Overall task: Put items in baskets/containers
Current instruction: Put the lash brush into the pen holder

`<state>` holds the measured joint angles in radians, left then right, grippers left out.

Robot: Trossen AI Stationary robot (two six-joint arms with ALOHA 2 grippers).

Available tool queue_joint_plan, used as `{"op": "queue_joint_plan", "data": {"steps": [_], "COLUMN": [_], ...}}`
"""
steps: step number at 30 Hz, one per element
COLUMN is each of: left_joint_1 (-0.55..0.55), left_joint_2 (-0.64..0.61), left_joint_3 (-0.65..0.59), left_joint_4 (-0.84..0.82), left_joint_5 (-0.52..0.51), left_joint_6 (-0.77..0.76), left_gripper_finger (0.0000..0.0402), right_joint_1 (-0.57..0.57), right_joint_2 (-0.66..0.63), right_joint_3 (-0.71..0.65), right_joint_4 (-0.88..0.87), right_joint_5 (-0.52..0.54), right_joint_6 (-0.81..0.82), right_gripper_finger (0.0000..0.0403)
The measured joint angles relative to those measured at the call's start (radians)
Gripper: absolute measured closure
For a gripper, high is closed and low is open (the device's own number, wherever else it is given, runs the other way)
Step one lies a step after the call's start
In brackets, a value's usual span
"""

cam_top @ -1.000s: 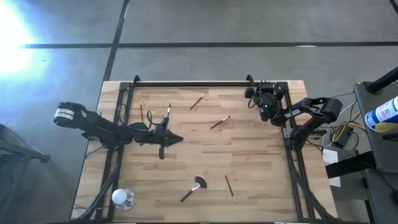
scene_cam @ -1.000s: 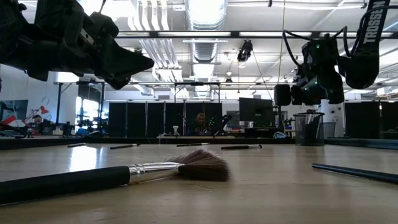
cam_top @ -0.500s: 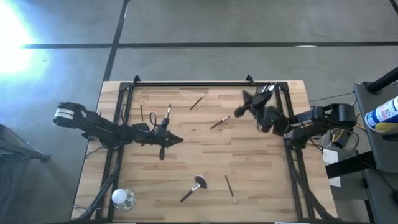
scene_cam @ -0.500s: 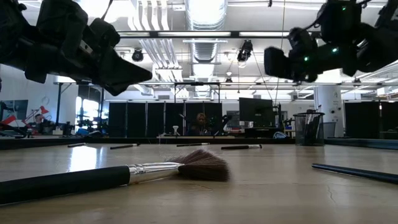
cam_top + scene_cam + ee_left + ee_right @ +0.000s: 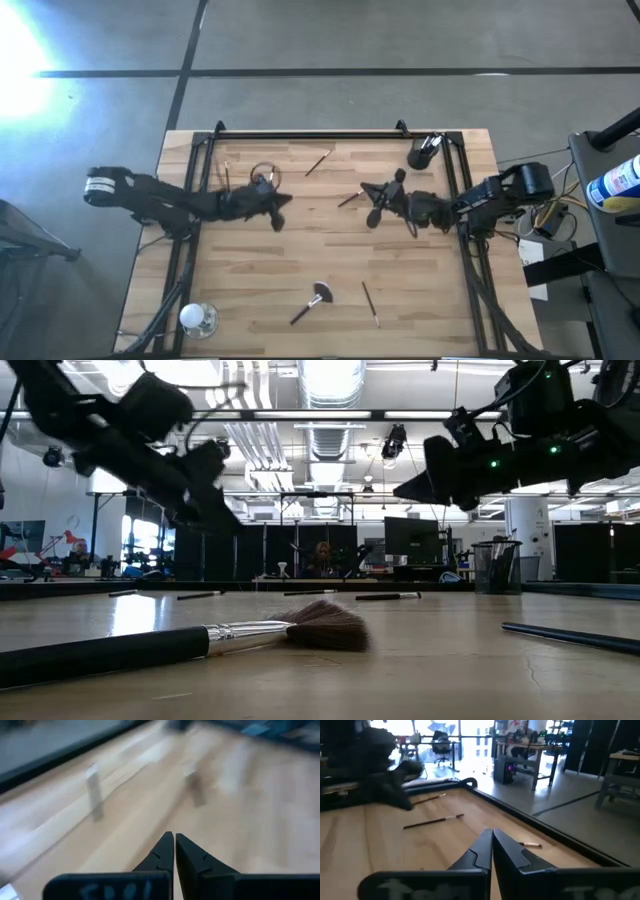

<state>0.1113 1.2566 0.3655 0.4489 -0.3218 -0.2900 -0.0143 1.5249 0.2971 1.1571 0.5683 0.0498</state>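
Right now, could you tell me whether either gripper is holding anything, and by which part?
Nothing is held: the left gripper and the right gripper both have shut, empty jaws above the table.

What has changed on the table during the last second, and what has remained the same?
The right gripper swung from over the dark cup at the far right corner toward the table's middle, fingers shut and empty. The left gripper, also shut, shifted slightly. The cup, the fan brush and the other brushes stayed put.

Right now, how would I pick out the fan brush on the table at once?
Find the wooden table, then its near edge, away from the cup. The fan brush lies there, left of a slim dark brush. Only it has a wide, spread head.
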Motion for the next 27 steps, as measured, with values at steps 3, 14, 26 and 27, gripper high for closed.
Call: {"op": "queue_joint_plan", "data": {"steps": [3,14,26,27], "left_joint_1": [0.109,0.443,0.469,0.469], "left_joint_2": [0.0,0.157,0.367,0.373], "left_joint_3": [0.083,0.314,0.426,0.426], "left_joint_4": [-0.228,-0.604,-0.652,-0.657], "left_joint_5": [0.001,0.043,0.045,0.026], "left_joint_6": [-0.031,-0.047,-0.042,-0.042], "left_gripper_finger": [0.04,0.0334,0.0268,0.0269], "right_joint_1": [0.004,0.004,0.037,0.037], "right_joint_2": [0.062,0.282,0.285,0.284], "right_joint_3": [0.028,0.178,0.199,0.197], "right_joint_4": [0.002,0.002,0.001,0.002], "right_joint_5": [0.004,0.007,-0.001,-0.001], "right_joint_6": [0.0,-0.049,-0.087,-0.087], "right_gripper_finger": [0.0394,0.0394,0.0394,0.0394]}}
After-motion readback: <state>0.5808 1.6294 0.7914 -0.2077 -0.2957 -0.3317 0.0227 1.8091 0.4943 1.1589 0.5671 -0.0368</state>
